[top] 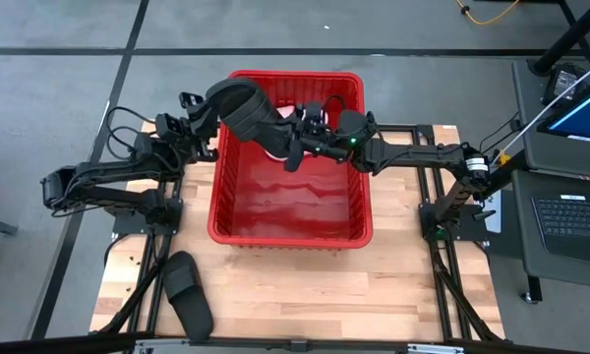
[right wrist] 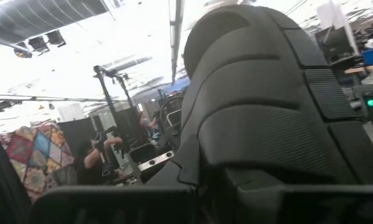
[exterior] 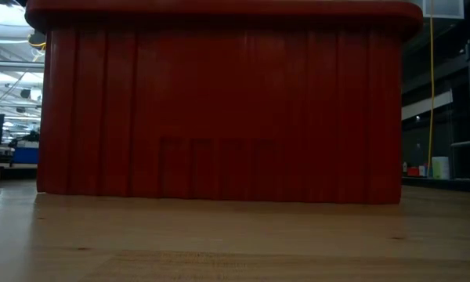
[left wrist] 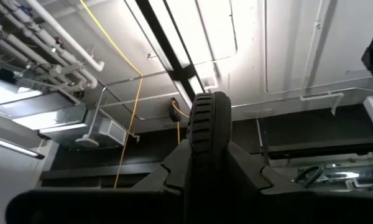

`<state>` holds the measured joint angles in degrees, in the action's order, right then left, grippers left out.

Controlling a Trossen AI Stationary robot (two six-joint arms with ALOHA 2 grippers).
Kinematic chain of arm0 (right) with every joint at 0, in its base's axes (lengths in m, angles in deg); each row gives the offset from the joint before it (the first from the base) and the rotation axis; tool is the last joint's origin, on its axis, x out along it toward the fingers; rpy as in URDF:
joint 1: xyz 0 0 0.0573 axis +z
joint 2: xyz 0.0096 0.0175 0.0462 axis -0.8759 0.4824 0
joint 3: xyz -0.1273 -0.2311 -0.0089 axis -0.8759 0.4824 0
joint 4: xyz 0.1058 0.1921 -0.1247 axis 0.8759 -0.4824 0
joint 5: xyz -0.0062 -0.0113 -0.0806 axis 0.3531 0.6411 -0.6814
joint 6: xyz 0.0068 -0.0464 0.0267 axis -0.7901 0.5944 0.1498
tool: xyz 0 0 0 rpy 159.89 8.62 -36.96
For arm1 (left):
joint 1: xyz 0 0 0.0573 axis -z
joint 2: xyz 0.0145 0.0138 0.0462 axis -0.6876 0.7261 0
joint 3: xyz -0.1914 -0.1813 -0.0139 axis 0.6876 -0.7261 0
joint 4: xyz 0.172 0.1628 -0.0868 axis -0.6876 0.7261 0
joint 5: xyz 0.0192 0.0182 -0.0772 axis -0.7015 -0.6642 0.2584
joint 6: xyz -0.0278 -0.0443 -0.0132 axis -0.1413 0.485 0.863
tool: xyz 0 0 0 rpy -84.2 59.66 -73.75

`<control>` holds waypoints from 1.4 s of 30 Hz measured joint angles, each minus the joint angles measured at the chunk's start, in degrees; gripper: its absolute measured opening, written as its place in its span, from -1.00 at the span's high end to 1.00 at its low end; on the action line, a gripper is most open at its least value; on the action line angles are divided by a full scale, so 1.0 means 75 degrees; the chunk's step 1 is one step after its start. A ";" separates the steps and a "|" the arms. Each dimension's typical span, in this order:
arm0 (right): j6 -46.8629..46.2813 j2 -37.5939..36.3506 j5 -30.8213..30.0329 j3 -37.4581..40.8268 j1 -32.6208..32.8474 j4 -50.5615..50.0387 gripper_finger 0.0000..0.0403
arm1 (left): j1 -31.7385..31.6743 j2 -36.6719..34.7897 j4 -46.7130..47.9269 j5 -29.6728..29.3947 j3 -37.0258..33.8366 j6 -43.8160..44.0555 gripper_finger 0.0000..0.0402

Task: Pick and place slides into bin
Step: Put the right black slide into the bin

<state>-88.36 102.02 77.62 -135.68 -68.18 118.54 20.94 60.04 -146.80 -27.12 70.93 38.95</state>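
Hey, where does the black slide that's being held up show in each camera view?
High view: the held black slide hangs over the red bin's far left corner.
Low view: not in it; the bin's wall fills it.
Left wrist view: its edge at centre.
Right wrist view: its strap and side fill the right.
Shared landmark: the bin.

My left arm reaches in from the table's left side, elbow bent low near the edge, forearm running toward the far left corner of the bin (top: 359, 211). My left gripper (top: 216, 116) sits high over that corner, tilted upward, its fingers (left wrist: 206, 163) pinching the edge of a black slide (top: 244, 110). My right arm stretches in from the right side, nearly straight and level across the bin's far right rim. My right gripper (top: 297, 147) hangs over the far half of the bin, at the other end of the same slide, fingers closed on it.
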 joint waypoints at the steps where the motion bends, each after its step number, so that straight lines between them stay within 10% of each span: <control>1: 0.0000 0.0000 0.0087 0.0000 -0.0006 0.0003 0.91 | 0.0000 -0.0002 -0.0003 0.0023 0.0000 -0.0003 0.71; 16: 0.0401 -0.0759 0.0436 0.0000 -0.0214 -0.1663 0.91 | -0.0006 -0.0646 0.1466 -0.0537 0.0000 -0.0595 0.13; 30: -0.0055 -0.1696 0.0529 0.0000 -0.0764 -0.5668 0.92 | -0.0012 -0.2302 0.5690 -0.0130 0.0000 -0.0355 0.28; 42: -0.0212 -0.1521 0.3158 -0.0082 -0.1623 -0.6842 0.92 | -0.0012 -0.2525 0.8520 0.0681 0.0426 -0.0209 0.36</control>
<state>-89.95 90.61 101.30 -136.29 -80.36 67.22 20.85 41.10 -82.90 -22.01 74.12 37.38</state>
